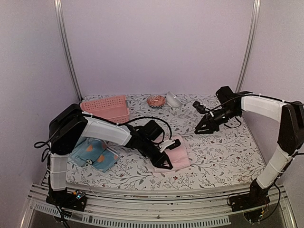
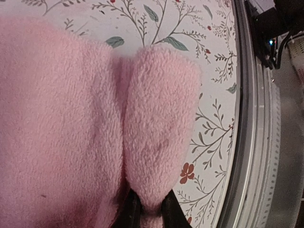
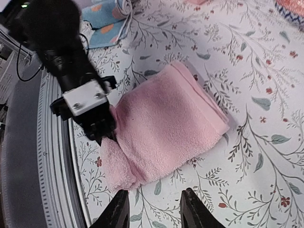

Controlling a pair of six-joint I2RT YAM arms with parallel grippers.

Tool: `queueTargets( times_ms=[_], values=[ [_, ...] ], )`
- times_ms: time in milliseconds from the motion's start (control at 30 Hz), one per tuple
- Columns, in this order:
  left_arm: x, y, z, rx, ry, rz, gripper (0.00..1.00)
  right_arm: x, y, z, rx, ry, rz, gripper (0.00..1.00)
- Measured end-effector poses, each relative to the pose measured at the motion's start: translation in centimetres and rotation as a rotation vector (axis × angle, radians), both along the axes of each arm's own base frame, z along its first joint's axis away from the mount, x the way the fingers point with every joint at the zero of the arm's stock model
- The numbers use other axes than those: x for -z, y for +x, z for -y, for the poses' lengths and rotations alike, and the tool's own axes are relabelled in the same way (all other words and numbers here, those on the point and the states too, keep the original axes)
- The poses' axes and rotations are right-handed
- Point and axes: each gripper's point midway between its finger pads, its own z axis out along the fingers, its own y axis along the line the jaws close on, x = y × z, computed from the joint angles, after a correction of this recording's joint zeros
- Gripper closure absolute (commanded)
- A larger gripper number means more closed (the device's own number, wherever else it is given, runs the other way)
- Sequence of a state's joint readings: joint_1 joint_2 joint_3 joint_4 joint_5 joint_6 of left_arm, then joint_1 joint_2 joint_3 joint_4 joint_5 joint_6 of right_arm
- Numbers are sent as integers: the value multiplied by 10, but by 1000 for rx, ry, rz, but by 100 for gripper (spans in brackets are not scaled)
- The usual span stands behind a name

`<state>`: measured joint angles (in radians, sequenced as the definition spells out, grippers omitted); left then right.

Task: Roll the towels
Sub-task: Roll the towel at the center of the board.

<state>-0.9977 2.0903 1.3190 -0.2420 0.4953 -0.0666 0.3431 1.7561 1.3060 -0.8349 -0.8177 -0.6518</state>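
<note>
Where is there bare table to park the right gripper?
Free: the front-right table, between the pink towel and the right edge. Crowded: the left, where the left gripper pinches that towel, with the blue towel and pink basket beyond.

The whole table [image 1: 213, 147] is seen from above and behind; the pink towel [image 1: 180, 156] by its near edge is shared, filmed very closely from the left wrist, higher from the right

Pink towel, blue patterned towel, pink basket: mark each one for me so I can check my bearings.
pink towel [image 3: 171, 118]: right wrist view, middle of its folded top face.
blue patterned towel [image 1: 95, 156]: top external view, centre of the cloth.
pink basket [image 1: 107, 107]: top external view, on its perforated wall.
</note>
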Motion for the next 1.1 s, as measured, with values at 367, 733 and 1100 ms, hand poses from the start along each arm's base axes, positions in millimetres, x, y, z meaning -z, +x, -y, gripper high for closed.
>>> queueTargets(
  times_ms=[367,733,1100],
  values=[
    [1,7,-15,-83,-117,-448,95,48,-110,-28,-299,-142,347,42],
    [0,8,-14,-88,-86,-519,95,76,-114,-81,-428,-251,637,43],
    [0,13,-18,-118,-39,-480,72,104,-101,-93,-410,-338,617,96]
  ],
)
